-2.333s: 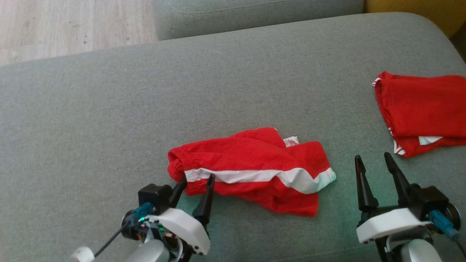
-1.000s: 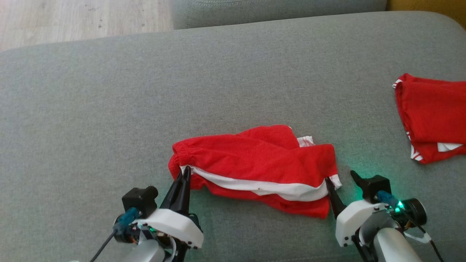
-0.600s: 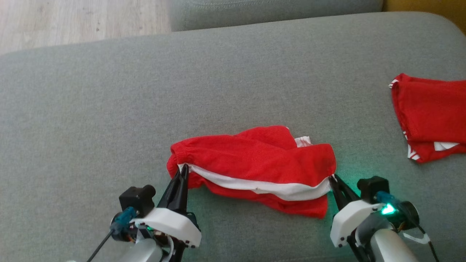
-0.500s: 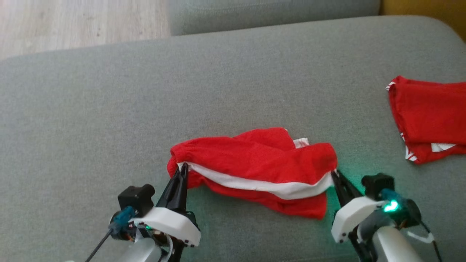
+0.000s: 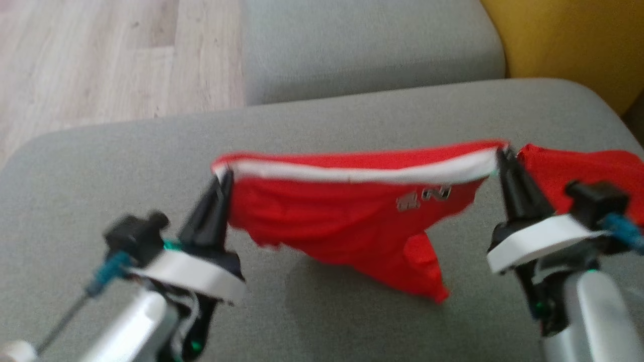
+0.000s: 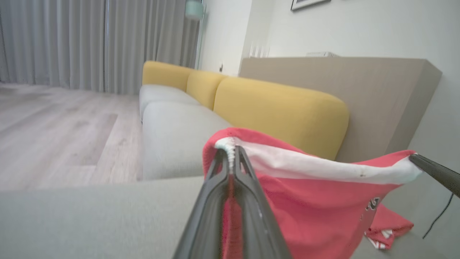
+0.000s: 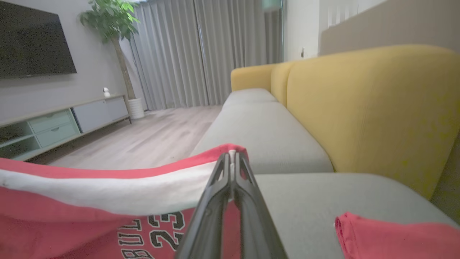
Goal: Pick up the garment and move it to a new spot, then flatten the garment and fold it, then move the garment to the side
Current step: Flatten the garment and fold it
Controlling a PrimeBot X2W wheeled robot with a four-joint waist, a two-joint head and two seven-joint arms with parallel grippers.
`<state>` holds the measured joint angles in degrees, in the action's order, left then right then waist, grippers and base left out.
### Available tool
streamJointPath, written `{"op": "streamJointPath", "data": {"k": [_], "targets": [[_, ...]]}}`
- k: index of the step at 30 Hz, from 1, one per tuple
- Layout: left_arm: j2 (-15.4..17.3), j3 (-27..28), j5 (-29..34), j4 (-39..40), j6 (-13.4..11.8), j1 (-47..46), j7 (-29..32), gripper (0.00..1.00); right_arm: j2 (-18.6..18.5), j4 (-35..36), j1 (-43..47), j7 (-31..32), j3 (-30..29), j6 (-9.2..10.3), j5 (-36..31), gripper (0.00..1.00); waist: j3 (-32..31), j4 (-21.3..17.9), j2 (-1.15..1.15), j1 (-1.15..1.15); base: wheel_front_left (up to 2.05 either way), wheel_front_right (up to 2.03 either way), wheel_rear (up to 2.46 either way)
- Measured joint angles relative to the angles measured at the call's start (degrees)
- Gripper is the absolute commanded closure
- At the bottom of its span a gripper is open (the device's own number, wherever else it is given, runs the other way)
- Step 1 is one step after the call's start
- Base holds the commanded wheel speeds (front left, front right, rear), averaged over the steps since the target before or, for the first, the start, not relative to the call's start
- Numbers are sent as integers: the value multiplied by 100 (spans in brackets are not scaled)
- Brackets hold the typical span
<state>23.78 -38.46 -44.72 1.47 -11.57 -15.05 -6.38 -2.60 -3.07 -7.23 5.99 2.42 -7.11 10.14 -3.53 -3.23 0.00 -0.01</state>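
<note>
The garment point(image 5: 352, 216) is a pair of red shorts with a white side stripe and a printed number. It hangs stretched in the air above the grey sofa seat point(image 5: 352, 311), its lower part drooping toward the cushion. My left gripper point(image 5: 224, 176) is shut on its left corner, also seen pinched in the left wrist view point(image 6: 230, 151). Shut on the right corner is my right gripper point(image 5: 502, 151), likewise clamping the stripe's end in the right wrist view point(image 7: 231, 156). The shorts point(image 7: 107, 208) spread to the left there.
A second red garment point(image 5: 588, 173) lies folded on the seat just behind my right gripper, also seen in the right wrist view point(image 7: 395, 233). Yellow sofa backrest point(image 5: 563, 45) stands at the far right. Another grey cushion point(image 5: 367, 45) and wooden floor point(image 5: 100, 60) lie beyond.
Both grippers have lifted the shorts off the cushion and pulled them taut between them. The head camera has also tilted, showing more floor and backrest.
</note>
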Motion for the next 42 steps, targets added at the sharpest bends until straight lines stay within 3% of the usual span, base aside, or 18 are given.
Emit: {"op": "streamJointPath", "data": {"k": [9,16,20,24,29,35,42], "targets": [[762,364,124,1779,-85,-1028,970,100,0,2106,-52,844,-207,0,4,100,-295,54,0,0,0,0,0],[958,402,3,1970,38,-1809,1671,100,-45,2499,-525,1271,-308,0,-115,100,-155,63,0,1,0,0,0],[817,438,-399,1462,144,-1925,1858,100,-68,1970,-781,1338,-330,0,-243,100,60,45,0,1,0,0,0],[634,425,-545,691,337,-2157,1960,100,-94,925,-1427,1146,-374,0,-512,100,373,11,0,2,0,0,0],[404,455,-422,-438,563,-3260,1944,100,-90,-334,-3126,450,-498,0,-907,100,945,-33,0,3,0,0,0],[32,526,58,-1623,890,-4782,1355,100,-93,-1532,-4897,-605,-531,0,-1172,100,1644,-86,0,4,0,0,0],[-322,489,93,-2444,1224,-4785,770,100,-96,-2473,-4887,-1280,-478,0,-1074,100,2250,-72,-1,4,0,0,0]]}}
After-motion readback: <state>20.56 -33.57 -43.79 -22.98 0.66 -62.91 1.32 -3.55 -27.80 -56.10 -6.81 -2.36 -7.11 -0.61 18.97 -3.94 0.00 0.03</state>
